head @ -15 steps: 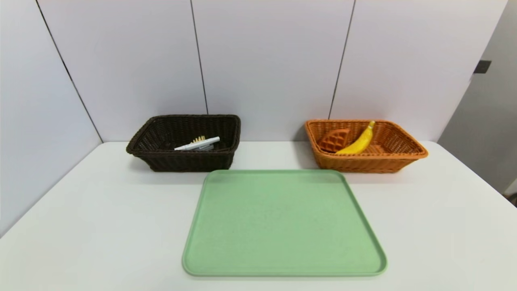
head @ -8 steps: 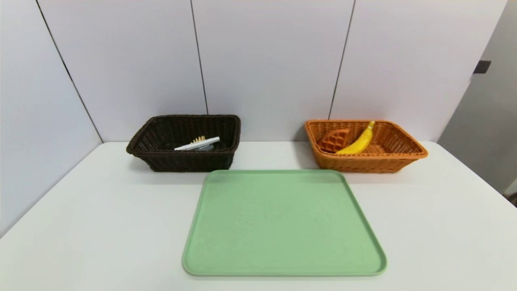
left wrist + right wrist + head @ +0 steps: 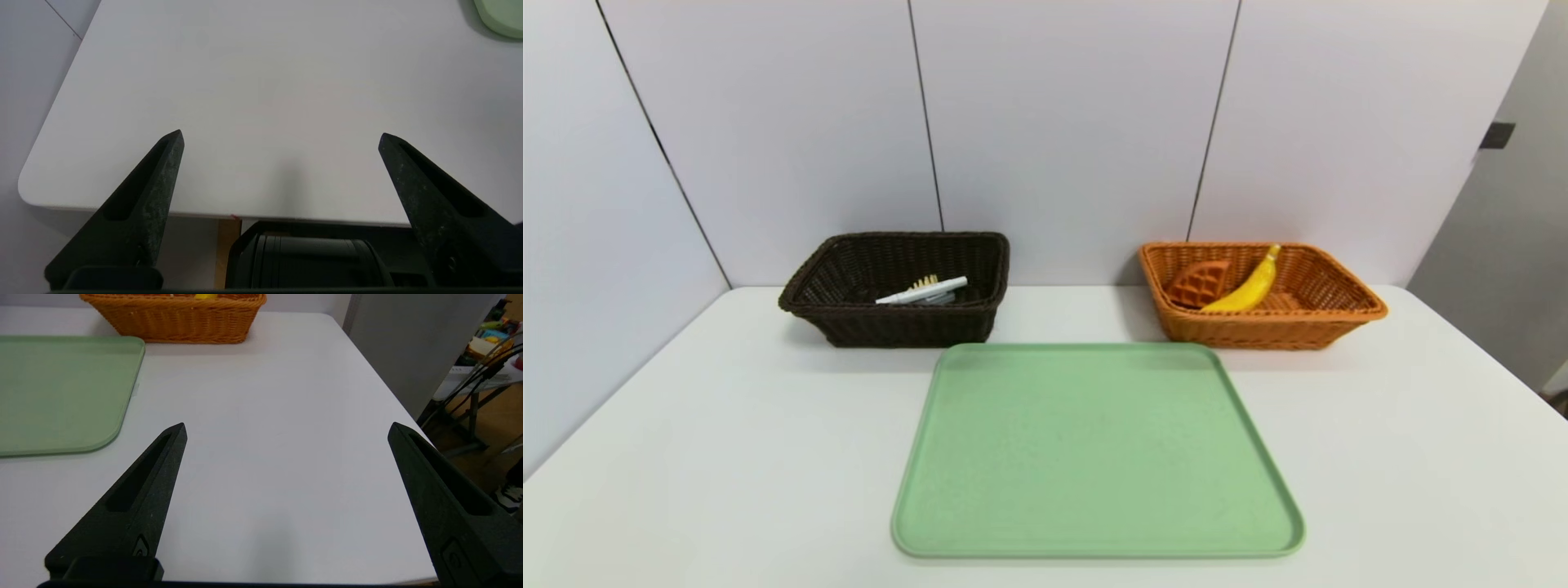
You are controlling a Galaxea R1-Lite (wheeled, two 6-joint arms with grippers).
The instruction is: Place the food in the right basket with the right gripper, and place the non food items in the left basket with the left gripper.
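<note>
Sorting looks done, judging by how things lie: the green tray [image 3: 1094, 449] in the middle of the white counter [image 3: 727, 457] carries nothing. Food's in the right basket [image 3: 1331, 322], orange-tan wicker at the far right by the wall: banana [image 3: 1250, 287] leaning diagonally w/ its tip up on the back rim, waffle pastry wedge [image 3: 1199, 282] just beside it toward the tray side. Non-food is in the left basket [image 3: 890, 327], dark brown wicker at far left: white marker [image 3: 921, 290] lying across the top, yellow spork [image 3: 925, 282] tines poking out behind it, and a grey bit under the marker that's prob the case [image 3: 938, 300], too hidden to be sure. Neither arm shows in the head view. Left claw [image 3: 281, 136] is spread wide w/ nothing between its fingers, over the counter's near left corner, well apart from the baskets. Right claw [image 3: 287, 428] is likewise wide open and empty, over bare counter near the right edge, tray corner off to one side and the tan basket further ahead. Step in hand, as I read it: wrap-up, arms off the work area. Next move calls for no grasp; at most a check that nothing sits outside the baskets, then park both arms.
</note>
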